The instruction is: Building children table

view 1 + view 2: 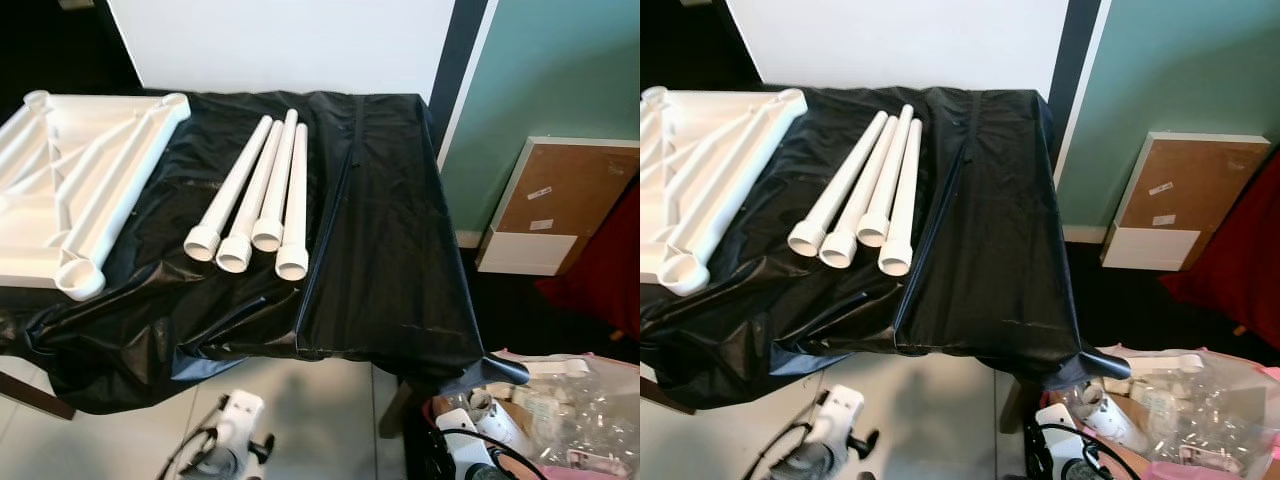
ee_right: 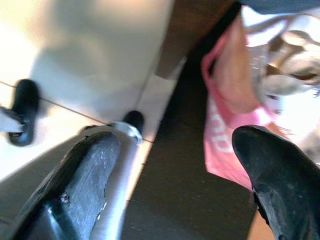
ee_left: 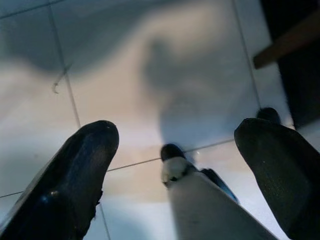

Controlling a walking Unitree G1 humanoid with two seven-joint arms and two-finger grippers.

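Several white table legs [image 1: 255, 196] lie side by side on a table draped in black plastic sheet [image 1: 380, 250], their open sockets toward me. At the far left lies the white tabletop [image 1: 70, 180], upside down, ribs up, with round leg sockets [image 1: 80, 278] at its corners. Both arms hang low in front of the table. In its wrist view my left gripper [image 3: 175, 165] is open over the tiled floor. In its own wrist view my right gripper [image 2: 175, 175] is open too, above the floor beside a pink bag [image 2: 225, 115].
A clear and pink plastic bag [image 1: 560, 410] of parts lies on the floor at the lower right. A brown board in a white frame [image 1: 555, 205] leans against the teal wall on the right. The table's front edge is close before me.
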